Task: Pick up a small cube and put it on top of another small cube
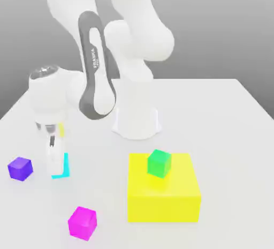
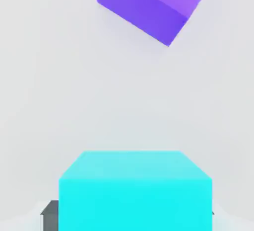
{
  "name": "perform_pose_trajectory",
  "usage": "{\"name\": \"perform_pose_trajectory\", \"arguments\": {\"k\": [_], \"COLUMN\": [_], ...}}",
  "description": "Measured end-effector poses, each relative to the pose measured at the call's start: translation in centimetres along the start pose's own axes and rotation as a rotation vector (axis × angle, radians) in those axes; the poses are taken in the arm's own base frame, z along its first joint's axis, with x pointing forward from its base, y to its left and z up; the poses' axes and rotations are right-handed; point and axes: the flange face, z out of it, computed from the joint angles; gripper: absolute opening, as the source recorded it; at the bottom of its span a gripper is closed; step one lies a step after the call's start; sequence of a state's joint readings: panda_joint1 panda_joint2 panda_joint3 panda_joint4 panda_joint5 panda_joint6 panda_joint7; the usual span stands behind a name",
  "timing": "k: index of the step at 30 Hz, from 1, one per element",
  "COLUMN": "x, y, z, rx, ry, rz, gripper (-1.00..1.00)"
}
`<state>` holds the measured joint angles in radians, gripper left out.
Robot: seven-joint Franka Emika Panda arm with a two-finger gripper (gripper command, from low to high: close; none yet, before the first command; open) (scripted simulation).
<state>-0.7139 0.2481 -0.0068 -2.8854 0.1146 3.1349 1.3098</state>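
Observation:
The small cyan cube (image 1: 63,166) rests on the white table near the exterior view's left, and in the hand view the cyan cube (image 2: 135,190) sits close up between the fingers. My gripper (image 1: 56,163) reaches straight down onto it, its jaws shut on the cube's sides. A dark fingertip (image 2: 49,214) shows beside the cube's lower edge. The small green cube (image 1: 159,163) stands on top of the big yellow block (image 1: 163,200), off to the exterior view's right of the gripper.
A purple cube (image 1: 20,168) lies just to the exterior view's left of the gripper, and the purple cube (image 2: 154,1) also appears in the hand view. A magenta cube (image 1: 82,223) sits near the front edge. The arm's white base (image 1: 136,122) stands behind.

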Motion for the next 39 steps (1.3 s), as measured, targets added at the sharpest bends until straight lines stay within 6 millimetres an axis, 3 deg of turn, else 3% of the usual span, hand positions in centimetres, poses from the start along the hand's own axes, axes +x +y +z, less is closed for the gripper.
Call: {"name": "perform_pose_trajectory", "arguments": {"k": [9, 16, 21, 27, 33, 35, 39], "x": [0.0, -7.7, -14.1, -21.5, -27.9, -28.7, -28.8], "y": [-0.1, -1.4, -0.9, 1.8, 6.4, 7.0, 7.2], "z": [-6.2, -10.0, -12.8, -16.2, -19.6, -18.5, -14.3], "rx": [0.000, 0.000, 0.000, 0.000, 0.000, 0.000, 0.000], "ry": [-0.001, 0.002, 0.003, 0.000, -0.005, -0.005, -0.003], "rz": [-0.002, -0.309, -0.557, -0.856, -1.154, -1.189, -1.200], "gripper": [-1.00, -1.00, -1.00, -1.00, -1.00, -1.00, -1.00]}}
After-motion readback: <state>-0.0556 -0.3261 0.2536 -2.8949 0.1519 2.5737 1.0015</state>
